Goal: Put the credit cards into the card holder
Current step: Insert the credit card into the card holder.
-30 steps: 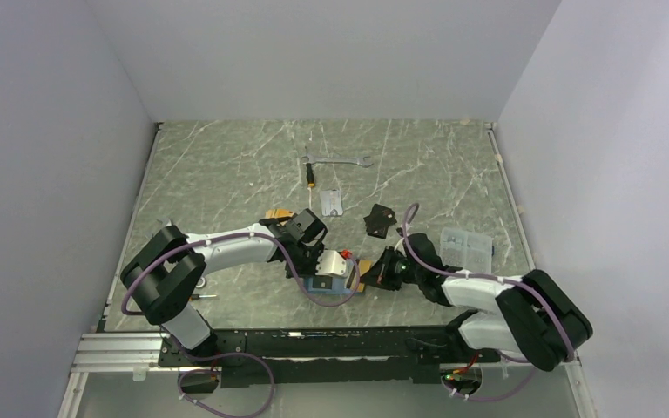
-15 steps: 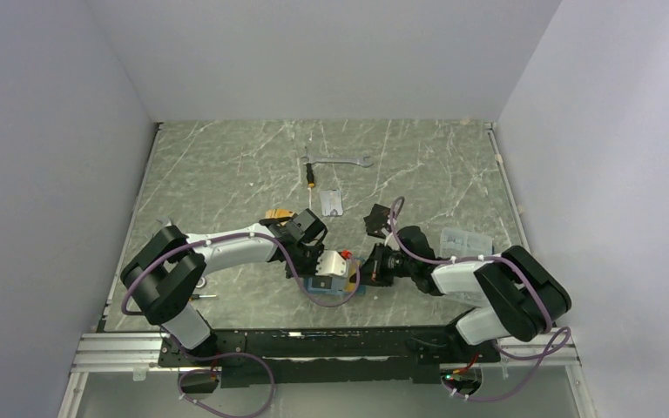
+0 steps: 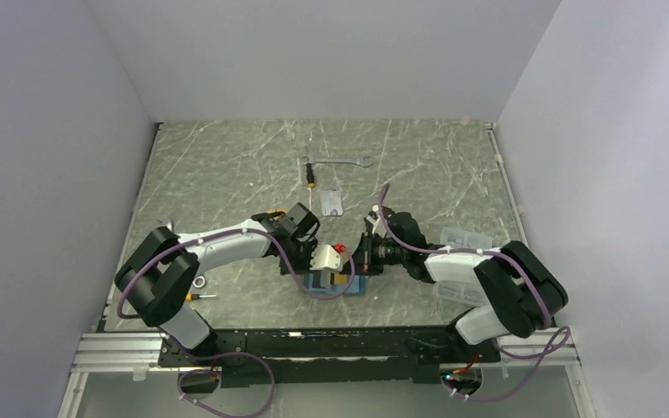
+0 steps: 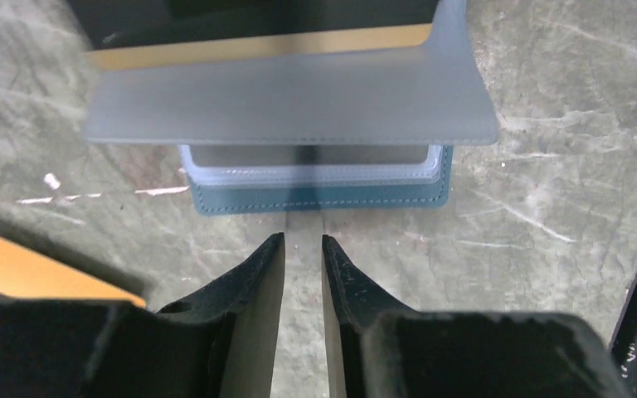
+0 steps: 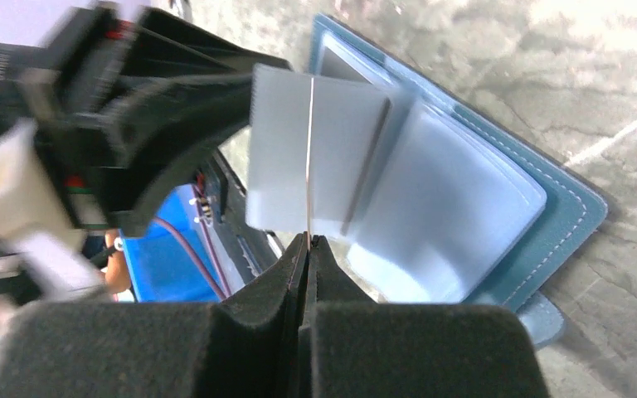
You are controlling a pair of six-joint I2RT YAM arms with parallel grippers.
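The top camera looks down from behind; both wrist cameras face the card holder (image 4: 319,197) closely.

The grey-green marbled table (image 3: 226,165) carried a wrench (image 3: 337,160) at the far middle, a small packet (image 3: 332,202) just nearer, a clear box (image 3: 468,240) to the right, and the open card holder (image 4: 319,199) near the front.
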